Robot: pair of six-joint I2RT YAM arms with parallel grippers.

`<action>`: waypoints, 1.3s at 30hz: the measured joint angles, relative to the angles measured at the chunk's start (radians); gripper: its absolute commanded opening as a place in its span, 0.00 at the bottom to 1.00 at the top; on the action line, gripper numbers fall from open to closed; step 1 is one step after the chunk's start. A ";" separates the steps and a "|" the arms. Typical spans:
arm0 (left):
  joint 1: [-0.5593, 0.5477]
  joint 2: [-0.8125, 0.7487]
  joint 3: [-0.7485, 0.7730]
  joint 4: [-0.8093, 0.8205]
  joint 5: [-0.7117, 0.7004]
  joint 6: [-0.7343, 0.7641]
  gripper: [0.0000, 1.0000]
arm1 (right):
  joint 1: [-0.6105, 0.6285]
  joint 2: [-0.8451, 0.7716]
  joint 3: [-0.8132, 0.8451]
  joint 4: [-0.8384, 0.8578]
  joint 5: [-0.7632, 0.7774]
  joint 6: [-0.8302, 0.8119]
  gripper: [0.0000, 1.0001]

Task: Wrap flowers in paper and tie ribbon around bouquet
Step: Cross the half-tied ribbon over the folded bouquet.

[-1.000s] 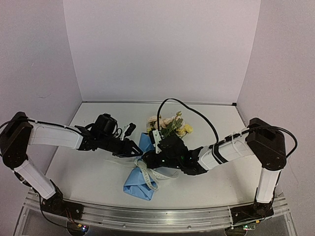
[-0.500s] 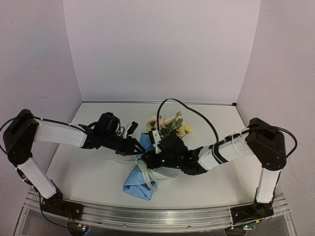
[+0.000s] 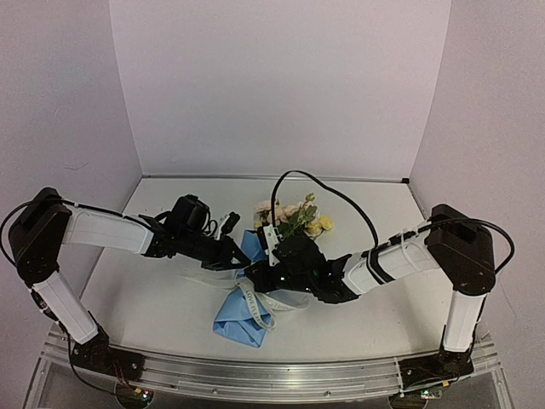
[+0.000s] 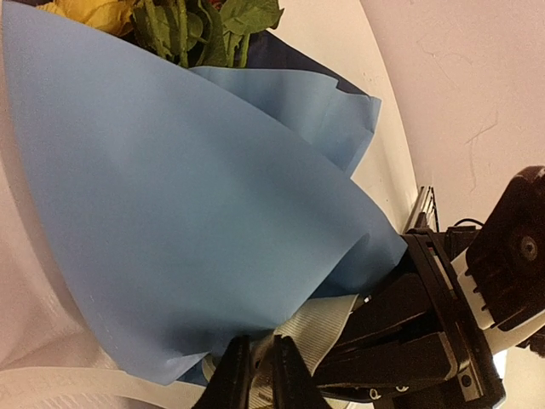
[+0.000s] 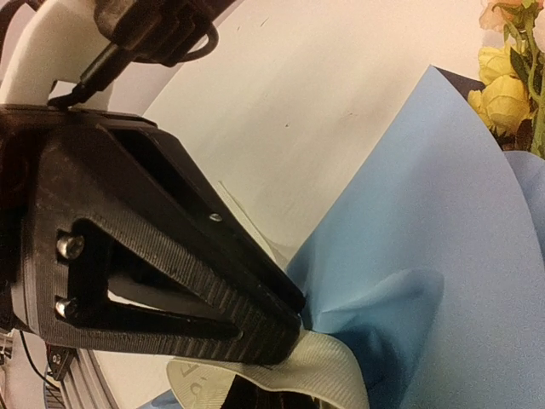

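1. On the table (image 3: 153, 294), right in the middle between your two arms, lies the bouquet (image 3: 243, 319).
2. Its flowers (image 3: 294, 217) point to the far wall. The thin end of the blue paper (image 4: 170, 213) points to the near edge, where your arms are bolted down.
3. You can see the ribbon (image 3: 255, 305) lying across the thin part of the paper cone, well below the flowers.
4. Your left gripper (image 3: 241, 261) comes in from the left, and its tip is just beside the edge of the paper.
5. Look at your left wrist view. The two fingers (image 4: 232, 379) are very close together, and a strip of the ribbon runs into the thin gap between them. You cannot tell from the pictures if they pinch it tight or only sit around it.
6. Your right gripper (image 3: 254, 277) comes in from the right and sits on the middle of the cone, touching the paper.
7. Its fingers are pressed together, and the ribbon comes out right at their tips, so it is clamped on the ribbon.
8. Your two grippers are near each other, tip to tip. A short bit of ribbon goes from one to the other, just by the edge of the paper.
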 measured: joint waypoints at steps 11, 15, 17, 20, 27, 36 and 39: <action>-0.002 -0.024 -0.002 0.000 -0.035 0.005 0.00 | 0.000 -0.011 -0.001 -0.025 0.007 0.006 0.18; -0.002 -0.059 -0.006 0.007 -0.046 0.014 0.00 | 0.000 -0.048 -0.020 -0.056 0.010 0.013 0.27; -0.002 -0.073 -0.012 0.011 -0.054 0.015 0.00 | 0.000 -0.072 -0.033 -0.068 0.011 0.022 0.30; -0.002 -0.081 -0.021 0.015 -0.062 0.017 0.00 | 0.000 -0.113 -0.049 -0.091 0.013 0.042 0.38; -0.002 -0.081 -0.036 0.020 -0.063 0.017 0.00 | 0.000 -0.150 -0.051 -0.141 0.031 0.081 0.44; -0.002 -0.081 -0.042 0.021 -0.058 0.017 0.00 | 0.000 -0.146 -0.008 -0.198 0.058 0.139 0.47; -0.002 -0.081 -0.043 0.025 -0.056 0.016 0.00 | 0.000 -0.136 0.019 -0.212 0.062 0.155 0.46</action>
